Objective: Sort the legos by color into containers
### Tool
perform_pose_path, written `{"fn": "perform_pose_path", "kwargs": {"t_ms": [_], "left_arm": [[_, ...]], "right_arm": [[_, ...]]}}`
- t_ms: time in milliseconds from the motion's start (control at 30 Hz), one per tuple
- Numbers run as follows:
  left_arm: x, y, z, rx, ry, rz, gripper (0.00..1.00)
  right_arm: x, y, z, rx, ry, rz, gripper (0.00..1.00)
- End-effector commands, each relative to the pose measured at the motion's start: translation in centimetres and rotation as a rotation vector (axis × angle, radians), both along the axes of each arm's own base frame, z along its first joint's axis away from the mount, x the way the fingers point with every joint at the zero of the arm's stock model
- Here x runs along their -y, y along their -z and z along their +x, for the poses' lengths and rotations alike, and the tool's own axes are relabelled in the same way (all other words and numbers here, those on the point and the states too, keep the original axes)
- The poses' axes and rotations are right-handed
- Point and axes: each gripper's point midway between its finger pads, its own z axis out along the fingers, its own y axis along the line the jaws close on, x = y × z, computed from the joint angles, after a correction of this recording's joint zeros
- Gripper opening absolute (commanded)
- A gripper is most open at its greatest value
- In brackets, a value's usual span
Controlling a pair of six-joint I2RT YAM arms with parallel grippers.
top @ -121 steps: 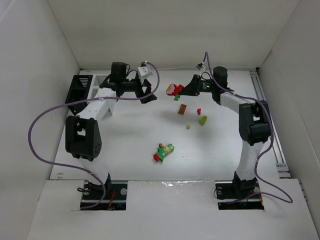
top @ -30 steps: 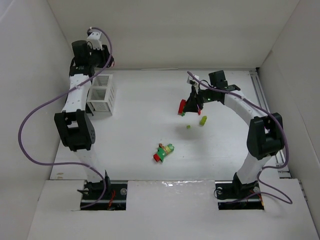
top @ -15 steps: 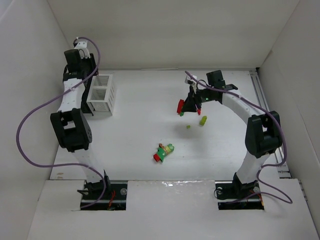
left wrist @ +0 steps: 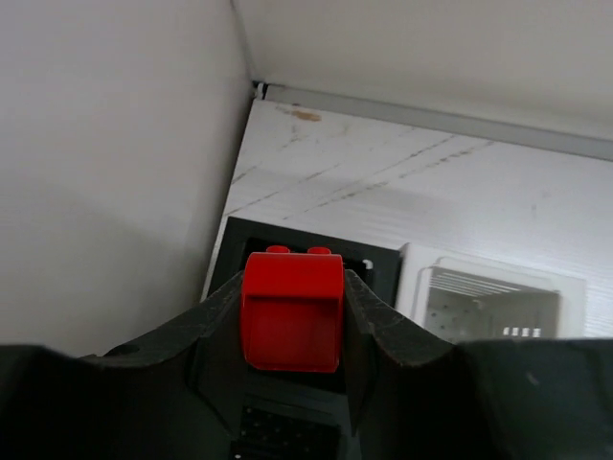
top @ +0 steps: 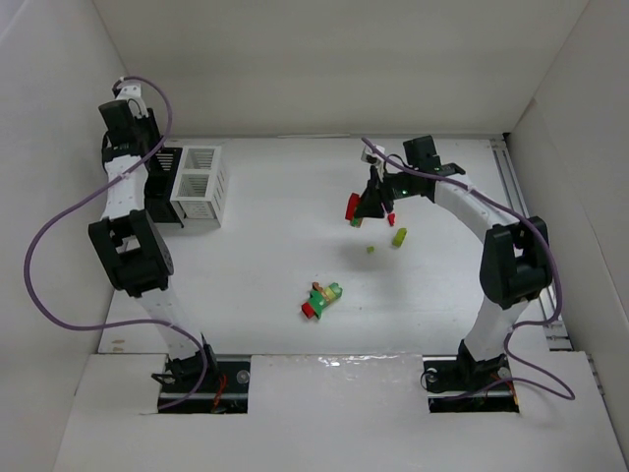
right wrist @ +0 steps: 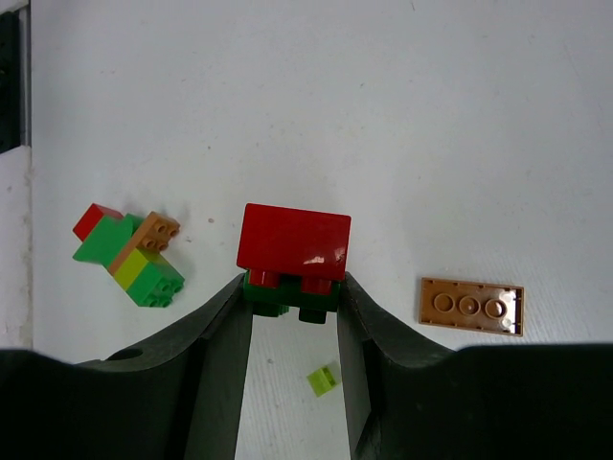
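The left claw [left wrist: 290,331] pinches a red brick [left wrist: 290,302] by its sides, studs pointing away from the wrist. It is held high over the far left corner of the surface [top: 275,216]. Directly beneath the brick sits the black bin [left wrist: 381,259], with the white bin [left wrist: 488,299] joined to its right. Holding it there suggests red belongs in the black one, and letting go should drop it in.

The right claw [right wrist: 292,287] is pressed onto a red-and-green cluster [right wrist: 292,244], which seems lifted off the surface in the far right part. A two-colour piece like this probably needs splitting before it can be sorted. Below it lie an orange plate [right wrist: 471,306], a tiny yellow-green brick [right wrist: 324,379] and, nearer the front edge, a mixed cluster [right wrist: 129,257].
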Motion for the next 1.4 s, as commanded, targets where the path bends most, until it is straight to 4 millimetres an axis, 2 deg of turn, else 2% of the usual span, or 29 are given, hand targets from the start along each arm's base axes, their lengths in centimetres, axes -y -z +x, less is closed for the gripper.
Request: {"fn": "perform_pose_path", "kwargs": {"t_ms": [0,100,167,200,267,300,333,367,433,567,600,633,700,733,800,833,867,933,1000,1033,1067,1133,1167,1200,1233,1267,1300,1367], "left_arm": [[-1.8,-2.4,0.7,0.059,-0.03,0.055,0.0],[-2.2,-2.2,1.0,0.066,-0.037,0.074,0.03],[-2.1,-1.1,1.3,0.048,-0.028,0.065,0.05],[-2.2,-1.6,1.4,0.058,-0.028,0.068,0.07],[-2.2,-1.0,1.5,0.048,-0.028,0.065,0.12],[-2.3,-1.1,1.9,0.056,-0.028,0.067,0.16],[-2.1,-1.1,1.9,0.058,-0.017,0.063,0.29],[-2.1,-0.5,2.0,0.049,-0.017,0.06,0.37],[-2.2,-1.0,2.1,0.058,-0.017,0.063,0.52],[-2.0,-0.4,1.6,0.041,-0.02,0.049,0.67],[-1.9,-2.0,1.5,0.074,-0.02,0.059,0.75],[-1.7,-2.7,1.4,0.086,-0.012,0.059,0.78],[-1.0,-4.2,1.1,0.124,0.005,0.034,0.78],[0.2,-6.9,0.6,0.183,0.053,0.026,0.78],[1.8,-9.2,-0.2,0.242,0.111,0.004,0.77],[3.1,-11.7,-1.0,0.293,0.166,-0.002,0.75],[6.0,-11.7,-1.6,0.285,0.332,-0.029,0.75],[9.2,-12.5,-3.2,0.278,0.547,-0.004,0.75],[14.6,-12.4,-6.2,0.272,0.82,0.044,0.77],[16.3,-11.2,-7.2,0.25,0.886,0.032,0.77],[19.2,-11.6,-8.7,0.262,0.973,0.036,0.78],[22.7,-10.9,-10.9,0.263,1.102,0.0,0.78],[24.2,-9.2,-12.0,0.233,1.152,-0.05,0.78],[26.8,-9.6,-13.7,0.256,1.241,-0.059,0.78],[28.1,-9.3,-14.5,0.248,1.272,-0.094,0.78],[29.2,-7.9,-15.2,0.22,1.303,-0.137,0.78],[30.8,-8.0,-16.4,0.219,1.353,-0.162,0.78],[32.4,-8.3,-17.5,0.219,1.414,-0.227,0.78]], "right_arm": [[-1.1,-1.7,0.9,0.069,-0.027,0.03,0.0],[-1.1,-1.7,0.9,0.069,-0.027,0.03,0.0],[-1.1,-1.7,0.9,0.069,-0.027,0.03,0.0],[-1.1,-1.7,0.9,0.069,-0.027,0.03,0.0],[-1.1,-1.7,0.8,0.06,-0.023,0.031,0.0],[-1.1,-1.6,0.9,0.062,-0.017,0.025,0.0],[-1.1,-1.6,0.9,0.062,-0.017,0.025,0.0],[-1.1,-1.3,1.0,0.054,-0.017,0.022,0.0],[-1.1,-1.3,1.0,0.054,-0.017,0.022,0.0],[-1.1,-1.3,1.0,0.054,-0.017,0.022,0.0],[-1.1,-1.4,1.1,0.062,-0.017,0.025,0.0],[-1.1,-1.4,1.1,0.062,-0.017,0.025,0.0],[-1.1,-1.4,1.1,0.062,-0.017,0.025,0.0],[-1.1,-1.4,1.1,0.062,-0.017,0.025,0.0],[-1.2,-1.5,1.0,0.06,-0.024,0.032,0.0],[-1.2,-1.6,1.1,0.069,-0.024,0.035,0.0],[-1.3,-1.6,1.0,0.067,-0.03,0.042,0.0],[-1.5,-1.8,0.8,0.063,-0.044,0.056,0.0],[-1.7,-2.2,0.6,0.067,-0.063,0.078,0.0],[-1.8,-2.3,0.5,0.065,-0.069,0.085,0.0],[-1.8,-2.3,0.5,0.065,-0.069,0.085,0.0],[-2.1,-3.6,0.6,0.087,-0.089,0.111,0.0],[-2.6,-3.9,0.3,0.093,-0.108,0.124,0.0],[-2.6,-4.4,0.5,0.108,-0.109,0.128,0.0],[-3.1,-4.6,0.2,0.113,-0.127,0.139,0.0],[-3.8,-5.6,0.1,0.135,-0.148,0.153,0.0],[-3.8,-6.1,0.2,0.147,-0.149,0.156,0.0],[-5.3,-6.9,-0.4,0.156,-0.188,0.173,0.0]]}}
